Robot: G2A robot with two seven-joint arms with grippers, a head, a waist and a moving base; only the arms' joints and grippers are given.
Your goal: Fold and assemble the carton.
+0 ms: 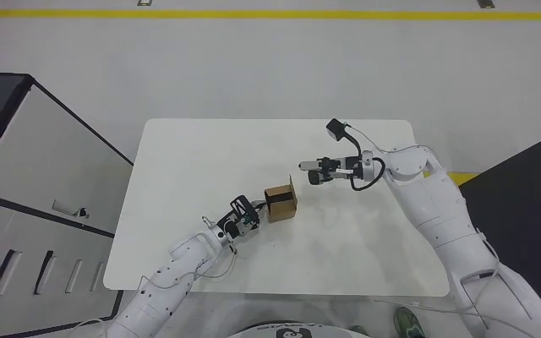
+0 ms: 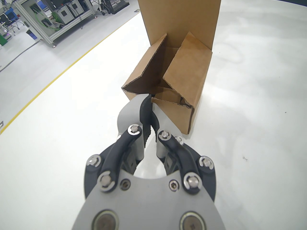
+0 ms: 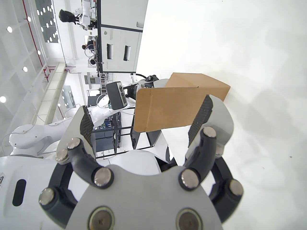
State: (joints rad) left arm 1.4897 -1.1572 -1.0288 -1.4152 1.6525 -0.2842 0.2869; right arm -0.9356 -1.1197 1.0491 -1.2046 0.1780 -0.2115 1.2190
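Observation:
A small brown carton (image 1: 281, 205) stands open-topped near the middle of the white table (image 1: 203, 160). In the left wrist view the carton (image 2: 189, 72) has two side flaps slanting inward and one tall flap (image 2: 180, 8) standing upright at its far side. My left gripper (image 2: 148, 98) is shut, its tips pinching the carton's near top edge; from above this left gripper (image 1: 250, 211) is beside the carton. My right gripper (image 3: 146, 106) is open, level with the tall flap (image 3: 168, 108), a short way off from it. In the top view the right gripper (image 1: 308, 171) hovers past the carton's far corner.
A grey cabinet (image 1: 42, 160) stands beside the table's left edge. A yellow line (image 1: 270, 13) crosses the floor behind the table. Bare table surface surrounds the carton on all sides.

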